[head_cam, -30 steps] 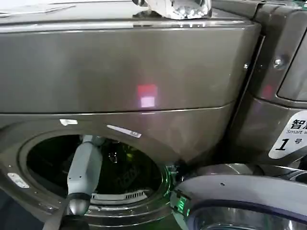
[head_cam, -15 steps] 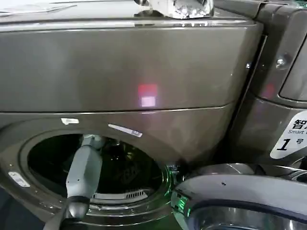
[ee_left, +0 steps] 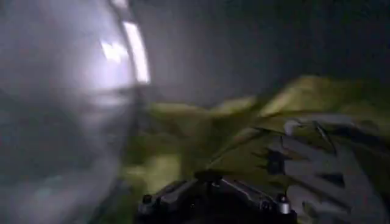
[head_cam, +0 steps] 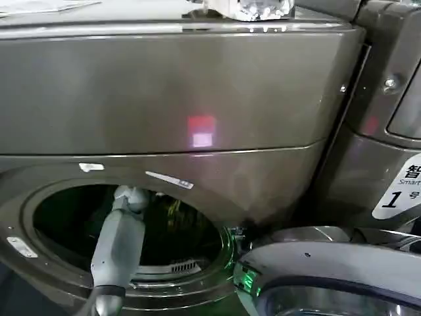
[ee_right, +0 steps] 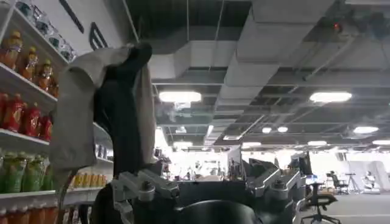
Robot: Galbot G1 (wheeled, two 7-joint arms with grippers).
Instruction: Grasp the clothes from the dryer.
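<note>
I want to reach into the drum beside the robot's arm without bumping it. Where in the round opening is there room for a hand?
In the dryer opening, the left arm crosses the left-centre. The wider free gap lies between the arm and the opening's right rim; a narrower one lies toward the left rim. Deep inside it is crowded: the left gripper sits against the clothes.

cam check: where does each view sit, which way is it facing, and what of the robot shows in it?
Head view: on the head, looking forward and down at the dryer; the left arm reaches into its round port.
Left wrist view: inside the drum, facing the clothes, left gripper over the fabric.
Right wrist view: away from the dryer, tilted up at ceiling lights and drink shelves; right gripper at the frame's lower edge.
Shared: head and left wrist views both cover the drum interior.
</note>
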